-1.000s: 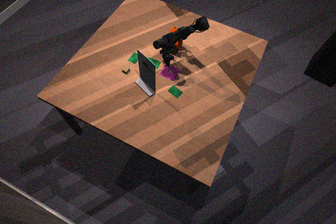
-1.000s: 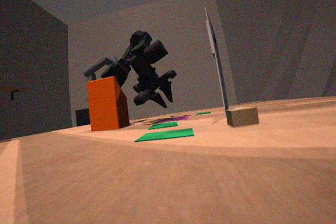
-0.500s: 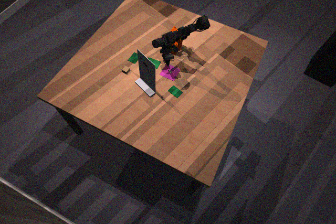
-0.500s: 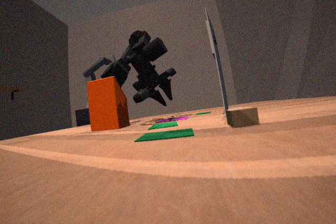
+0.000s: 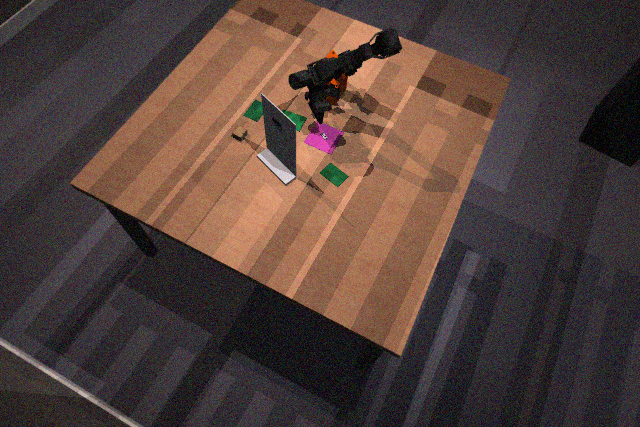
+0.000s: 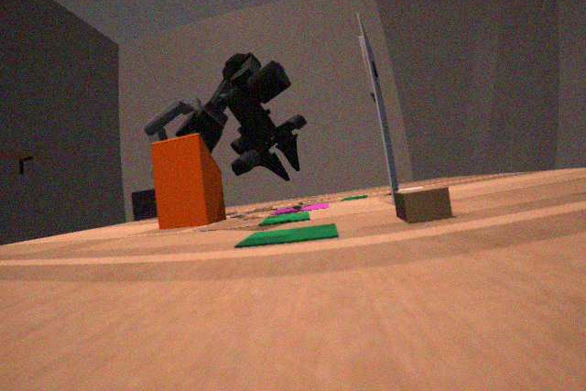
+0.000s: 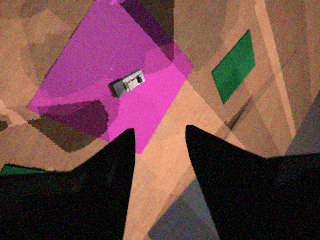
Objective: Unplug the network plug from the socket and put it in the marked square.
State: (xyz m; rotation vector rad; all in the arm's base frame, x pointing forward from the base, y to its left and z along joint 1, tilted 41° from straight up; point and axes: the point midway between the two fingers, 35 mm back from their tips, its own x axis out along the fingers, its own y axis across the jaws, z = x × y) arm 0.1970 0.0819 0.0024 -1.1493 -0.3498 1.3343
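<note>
The network plug [image 5: 324,136] [image 7: 126,81], small and grey-white, lies on the magenta marked square [image 5: 316,143] [image 7: 155,112], well inside its edges. My gripper [image 6: 293,176] [image 7: 160,133] is open and empty, its fingers a moderate gap apart. It hangs above the table beside the plug, fingertips pointing down, touching nothing. The upright panel [image 5: 287,145] [image 6: 385,131] stands on its pale foot with a dark socket opening in its upper part.
Green squares [image 5: 333,174] [image 6: 293,235] [image 7: 235,67] lie flat around the magenta square. A small brown block [image 5: 238,133] [image 6: 423,205] sits beside the panel. An orange block [image 6: 179,183] stands near the arm's base. The panel's edge is close to the arm's front.
</note>
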